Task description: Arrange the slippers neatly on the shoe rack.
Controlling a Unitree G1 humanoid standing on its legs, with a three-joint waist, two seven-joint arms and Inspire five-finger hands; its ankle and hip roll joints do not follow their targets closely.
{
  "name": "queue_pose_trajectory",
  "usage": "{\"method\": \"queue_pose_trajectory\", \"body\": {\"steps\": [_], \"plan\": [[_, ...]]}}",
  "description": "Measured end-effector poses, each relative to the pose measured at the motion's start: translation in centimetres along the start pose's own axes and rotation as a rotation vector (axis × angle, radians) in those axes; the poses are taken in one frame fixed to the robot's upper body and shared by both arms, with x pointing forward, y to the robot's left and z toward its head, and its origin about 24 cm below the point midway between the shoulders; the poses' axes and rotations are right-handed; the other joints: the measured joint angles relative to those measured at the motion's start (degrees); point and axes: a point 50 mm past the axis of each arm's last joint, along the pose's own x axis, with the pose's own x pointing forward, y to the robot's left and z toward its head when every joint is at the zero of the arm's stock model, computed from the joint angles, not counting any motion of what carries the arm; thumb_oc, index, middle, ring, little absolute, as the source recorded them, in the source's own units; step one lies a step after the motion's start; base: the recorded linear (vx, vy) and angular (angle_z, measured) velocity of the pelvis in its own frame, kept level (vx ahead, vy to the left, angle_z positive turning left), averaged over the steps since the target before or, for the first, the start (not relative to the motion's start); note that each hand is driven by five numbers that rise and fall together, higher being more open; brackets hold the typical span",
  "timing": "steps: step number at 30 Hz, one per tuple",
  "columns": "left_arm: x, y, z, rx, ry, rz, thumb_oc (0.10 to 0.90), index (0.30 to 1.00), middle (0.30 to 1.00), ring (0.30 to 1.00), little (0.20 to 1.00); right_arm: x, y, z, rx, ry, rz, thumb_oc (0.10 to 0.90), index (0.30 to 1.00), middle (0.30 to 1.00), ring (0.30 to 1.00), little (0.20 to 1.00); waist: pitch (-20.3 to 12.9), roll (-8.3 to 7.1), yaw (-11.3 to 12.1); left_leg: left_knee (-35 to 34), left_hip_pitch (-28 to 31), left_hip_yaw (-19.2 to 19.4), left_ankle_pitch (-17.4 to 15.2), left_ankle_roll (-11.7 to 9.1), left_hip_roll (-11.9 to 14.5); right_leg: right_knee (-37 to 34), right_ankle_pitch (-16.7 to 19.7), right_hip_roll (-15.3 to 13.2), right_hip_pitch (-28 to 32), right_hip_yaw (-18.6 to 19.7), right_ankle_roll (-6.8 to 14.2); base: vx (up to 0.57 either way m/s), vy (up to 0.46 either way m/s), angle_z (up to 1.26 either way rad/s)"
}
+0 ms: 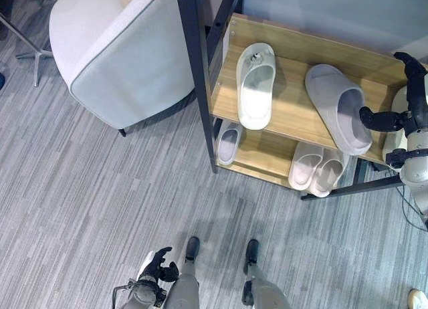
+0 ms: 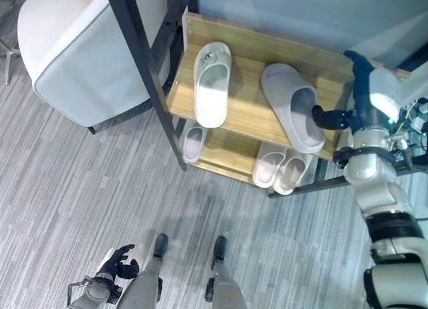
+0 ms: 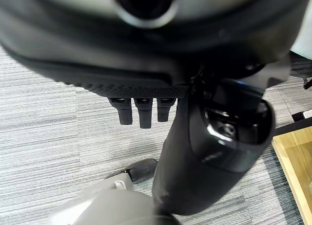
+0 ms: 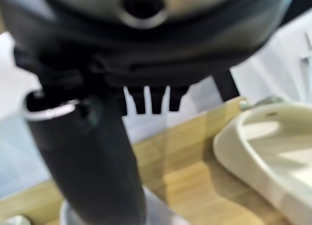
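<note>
On the wooden shoe rack's upper shelf [image 1: 294, 115] lie a white slipper [image 1: 255, 85] and, to its right, a grey slipper [image 1: 338, 105] turned slightly askew. My right hand [image 1: 416, 108] is at the shelf's right end, open, with its fingers pointing away from me and its thumb [image 1: 376, 119] reaching to the grey slipper's opening. The right wrist view shows that thumb [image 4: 87, 161] over the shelf, with the white slipper [image 4: 268, 142] beyond. My left hand [image 1: 160, 262] hangs low by my side, open and holding nothing.
The lower shelf holds a small grey slipper [image 1: 229, 142] at its left and a pale pink pair [image 1: 317, 167] at its right. A black frame post [image 1: 197, 75] rises at the rack's left. A white armchair [image 1: 114, 48] stands to the left on the grey floor.
</note>
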Motion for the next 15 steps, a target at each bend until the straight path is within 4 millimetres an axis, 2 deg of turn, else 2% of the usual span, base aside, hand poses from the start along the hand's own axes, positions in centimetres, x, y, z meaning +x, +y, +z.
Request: {"method": "queue_pose_trajectory", "body": {"steps": [15], "plan": [[0.7, 0.6, 2.0, -0.008, -0.067, 0.016, 0.800, 0.900, 0.900, 0.900, 0.900, 1.1, -0.7, 0.9, 0.116, 0.007, -0.051, 0.800, 0.900, 0.900, 0.900, 0.900, 1.5, -0.95, 1.2, 0.8, -4.1, -2.5, 0.9, -0.5, -0.2, 0.0, 0.1, -0.1, -2.2, -2.5, -0.2, -0.01, -0.009, 0.09]]}}
